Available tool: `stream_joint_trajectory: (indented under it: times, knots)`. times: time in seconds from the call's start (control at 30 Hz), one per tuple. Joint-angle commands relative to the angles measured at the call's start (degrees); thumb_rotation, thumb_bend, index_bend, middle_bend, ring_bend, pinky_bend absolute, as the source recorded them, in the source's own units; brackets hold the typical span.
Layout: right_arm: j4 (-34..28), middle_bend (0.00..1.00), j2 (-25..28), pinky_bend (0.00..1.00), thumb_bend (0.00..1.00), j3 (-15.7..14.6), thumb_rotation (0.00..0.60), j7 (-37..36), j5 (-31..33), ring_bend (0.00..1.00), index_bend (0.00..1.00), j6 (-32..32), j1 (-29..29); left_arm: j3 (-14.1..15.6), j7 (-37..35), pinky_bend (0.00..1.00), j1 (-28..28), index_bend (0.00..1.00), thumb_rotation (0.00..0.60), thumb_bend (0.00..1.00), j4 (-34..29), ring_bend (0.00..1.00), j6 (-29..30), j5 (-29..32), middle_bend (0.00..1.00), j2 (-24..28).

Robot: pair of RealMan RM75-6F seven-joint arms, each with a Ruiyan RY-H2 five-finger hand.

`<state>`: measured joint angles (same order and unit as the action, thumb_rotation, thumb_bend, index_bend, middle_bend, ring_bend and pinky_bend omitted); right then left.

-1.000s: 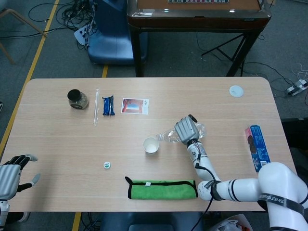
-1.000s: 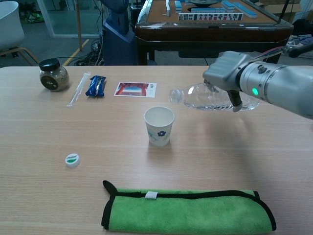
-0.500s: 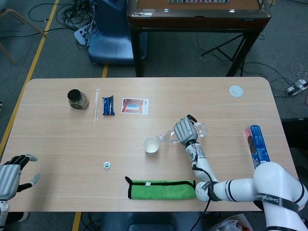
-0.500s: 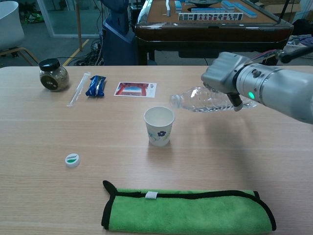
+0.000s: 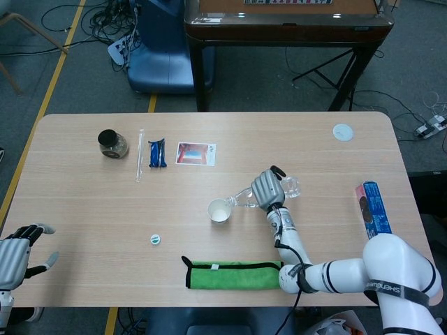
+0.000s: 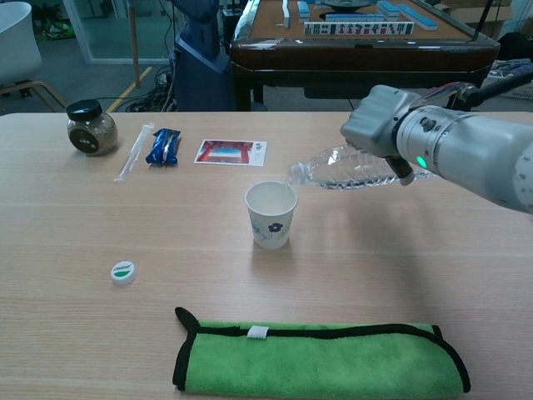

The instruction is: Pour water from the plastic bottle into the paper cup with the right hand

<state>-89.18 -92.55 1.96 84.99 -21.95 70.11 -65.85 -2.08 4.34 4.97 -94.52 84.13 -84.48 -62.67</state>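
Note:
A clear plastic bottle [image 6: 346, 168] lies tilted in the air, its open mouth down-left just above the right rim of the white paper cup [image 6: 271, 214]. My right hand [image 6: 379, 125] grips the bottle's body from above. In the head view the same hand [image 5: 266, 188] holds the bottle [image 5: 242, 198] beside the cup [image 5: 219, 210]. The cup stands upright mid-table. My left hand [image 5: 15, 254] rests open at the table's near left edge, holding nothing.
A green cloth [image 6: 321, 360] lies along the front edge. The bottle cap [image 6: 123, 272] sits left of the cup. At the back left are a jar [image 6: 91, 127], a straw [image 6: 133, 152], a blue packet [image 6: 163, 146] and a card [image 6: 231, 152]. A blue box [image 5: 372, 213] lies far right.
The right hand has tipped the bottle's mouth lower, over the cup's rim. The left hand has not moved.

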Motion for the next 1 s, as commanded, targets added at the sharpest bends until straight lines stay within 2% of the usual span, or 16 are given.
stream_joint_trajectory:
  times: [0.03,1.0]
  knots:
    - [-0.2,0.62,0.0,0.49,0.34,0.0,0.6,0.6,0.2,0.48,0.56,0.3,-0.2,0.0,0.1,0.5,0.0,0.37,0.6,0.23,0.0,0.32,0.0,0.0,0.33,0.0]
    - [-1.5,0.62,-0.8,0.52,0.34,-0.2,0.6,5.6,0.7,0.48,0.56,3.3,-1.7,0.0,0.1,0.5,0.0,0.37,0.6,0.23,-0.2,0.32,0.0,0.1,0.33,0.2]
